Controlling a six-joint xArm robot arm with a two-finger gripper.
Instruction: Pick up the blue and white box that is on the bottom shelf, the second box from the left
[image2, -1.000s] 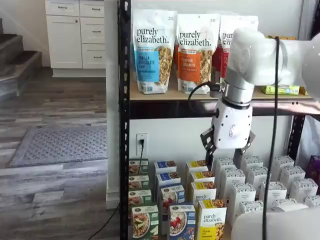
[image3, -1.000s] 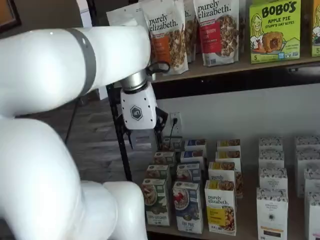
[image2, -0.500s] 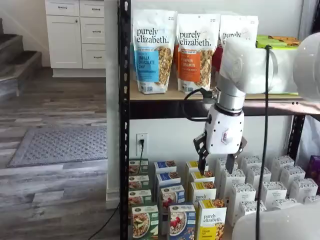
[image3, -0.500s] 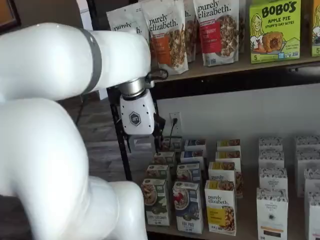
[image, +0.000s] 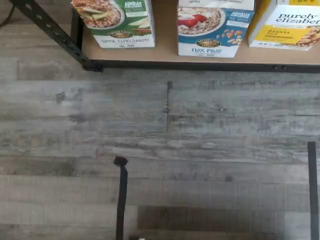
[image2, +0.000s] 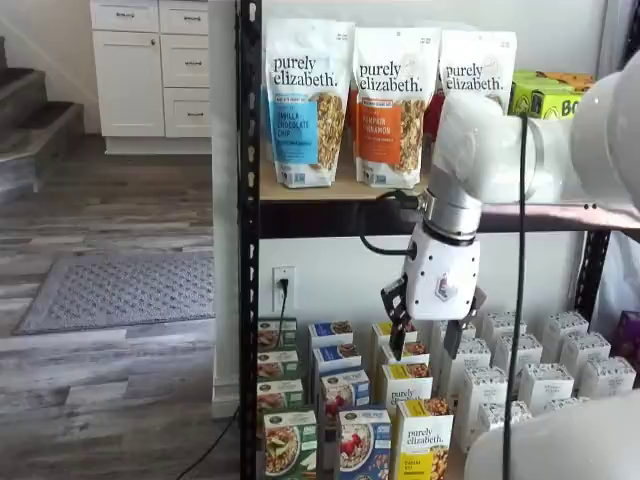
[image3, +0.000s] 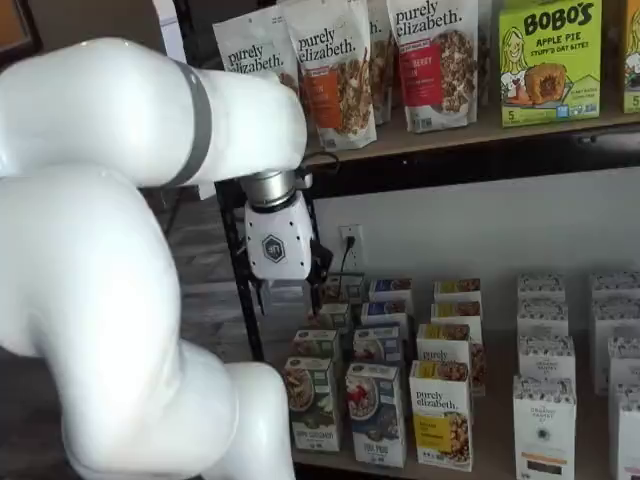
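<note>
The blue and white box (image2: 363, 446) stands at the front of the bottom shelf (image3: 492, 440), between a green-and-white carton (image2: 290, 446) and a yellow-and-white carton (image2: 423, 440). It shows in both shelf views (image3: 377, 412) and in the wrist view (image: 215, 25), with more cartons in rows behind it. My gripper (image2: 423, 338) hangs above the rows, higher than the box and to its right. Its two black fingers stand apart with a plain gap and hold nothing. In a shelf view only the gripper's white body (image3: 275, 245) shows clearly.
Granola bags (image2: 308, 100) stand on the tan upper board just above my wrist. Rows of white cartons (image2: 545, 370) fill the bottom shelf to the right. A black rack post (image2: 248, 250) stands at the left. The wrist view shows grey plank floor with black tape (image: 121, 195).
My gripper has moved down and to the left, closer to the rows of cartons on the bottom shelf. The boxes have not moved.
</note>
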